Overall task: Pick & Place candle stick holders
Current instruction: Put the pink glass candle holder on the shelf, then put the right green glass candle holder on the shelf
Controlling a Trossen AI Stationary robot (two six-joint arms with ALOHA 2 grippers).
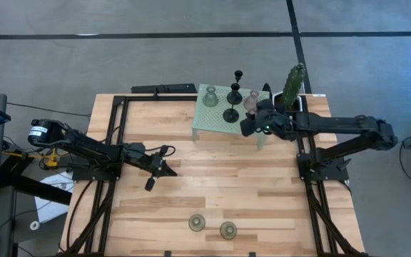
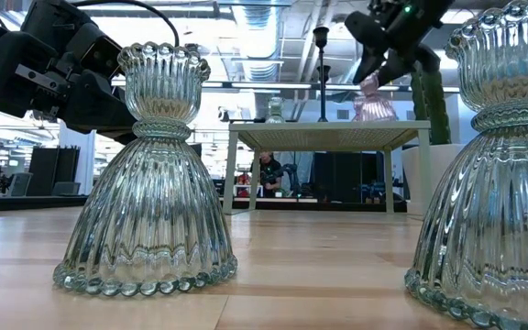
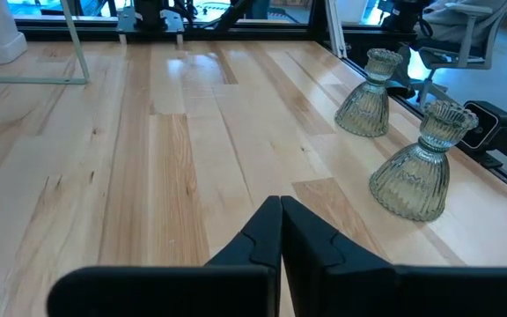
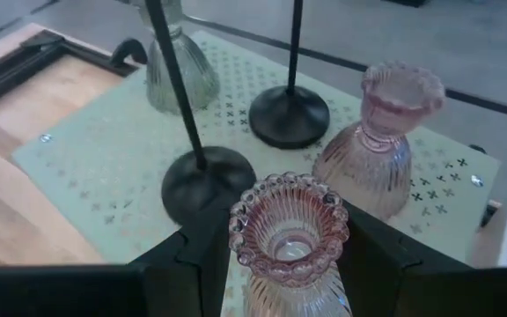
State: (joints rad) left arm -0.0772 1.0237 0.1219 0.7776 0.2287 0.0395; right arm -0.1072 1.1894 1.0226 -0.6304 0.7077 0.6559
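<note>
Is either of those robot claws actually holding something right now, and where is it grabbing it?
Not yet: the right gripper is still part open around a pink glass candle holder at its neck, just under the beaded cup, on the mint stand. The left gripper is shut on nothing.

Even overhead lighting; ceiling lamps (image 2: 246, 18) glare in the low view; soft shadows on the table (image 1: 212, 193); nearest pink holder (image 4: 289, 238) slightly blurred.

The right gripper (image 4: 289, 251) is part open around a pink glass holder (image 4: 289, 233) on the mint stand (image 4: 113, 158). On the stand sit another pink holder (image 4: 381, 150), two black holders (image 4: 205, 180) and a green holder (image 4: 181, 75).
</note>
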